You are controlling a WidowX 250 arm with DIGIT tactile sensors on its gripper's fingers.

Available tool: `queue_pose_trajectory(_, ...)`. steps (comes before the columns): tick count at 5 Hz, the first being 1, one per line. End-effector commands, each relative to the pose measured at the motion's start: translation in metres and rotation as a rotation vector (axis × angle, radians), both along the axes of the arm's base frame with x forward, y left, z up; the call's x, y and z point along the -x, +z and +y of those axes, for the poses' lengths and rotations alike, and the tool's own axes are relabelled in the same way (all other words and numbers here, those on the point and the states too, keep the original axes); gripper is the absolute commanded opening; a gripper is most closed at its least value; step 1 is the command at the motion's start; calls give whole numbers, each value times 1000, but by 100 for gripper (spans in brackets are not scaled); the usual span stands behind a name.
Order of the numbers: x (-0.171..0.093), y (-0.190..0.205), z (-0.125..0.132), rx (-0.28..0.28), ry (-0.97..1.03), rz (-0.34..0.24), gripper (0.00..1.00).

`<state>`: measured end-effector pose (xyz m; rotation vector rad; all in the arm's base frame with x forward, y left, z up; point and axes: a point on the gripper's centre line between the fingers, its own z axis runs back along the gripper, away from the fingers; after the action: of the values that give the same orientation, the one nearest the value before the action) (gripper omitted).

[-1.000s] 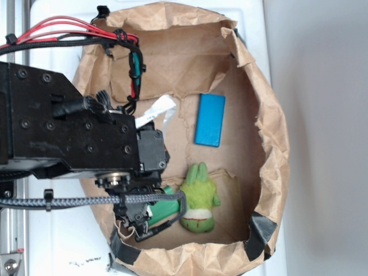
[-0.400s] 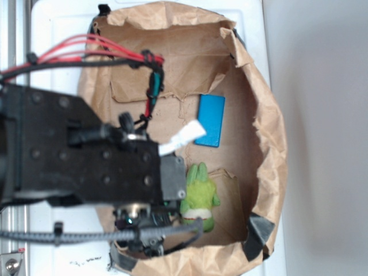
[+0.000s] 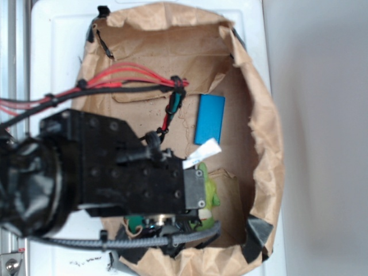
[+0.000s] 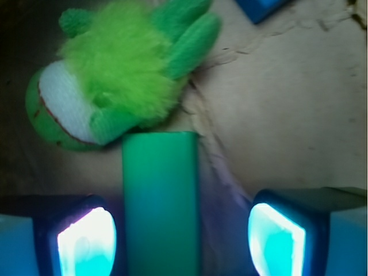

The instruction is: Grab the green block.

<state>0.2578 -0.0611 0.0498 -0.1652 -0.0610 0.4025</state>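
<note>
In the wrist view the green block (image 4: 161,201) lies flat on the brown paper, its long side running away from me. My gripper (image 4: 181,240) is open and straddles it. The left pad (image 4: 86,241) is close beside the block, and the right pad (image 4: 276,238) stands well apart from it. The block's far end touches the yellow-green plush toy (image 4: 115,75). In the exterior view my arm (image 3: 115,178) covers the block and the fingers.
A blue block (image 3: 209,119) lies further back on the paper, and its corner shows in the wrist view (image 4: 259,7). The plush toy (image 3: 209,194) peeks out beside the arm. Crumpled paper-bag walls (image 3: 270,144) ring the whole area. Red and black cables (image 3: 126,77) trail over the bag.
The arm has swung to the right and toward the bag's near edge. It now hides the green block and half the plush toy in the exterior view.
</note>
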Motion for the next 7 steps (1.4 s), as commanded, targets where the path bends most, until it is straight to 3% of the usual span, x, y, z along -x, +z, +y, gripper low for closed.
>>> queue_pose_trajectory(1,-10,-4,-11,27,-17,-19,100)
queue_pose_trajectory(2,-13,-12,-11,18,-1,1,100)
queue_pose_trajectory(4,-23,-44,-8,-39,35,-15,100)
queue_pose_trajectory(5,-17,-44,-9,-35,41,-36,0)
queue_pose_trajectory(7,-26,-27,16,-34,17,-47,0)
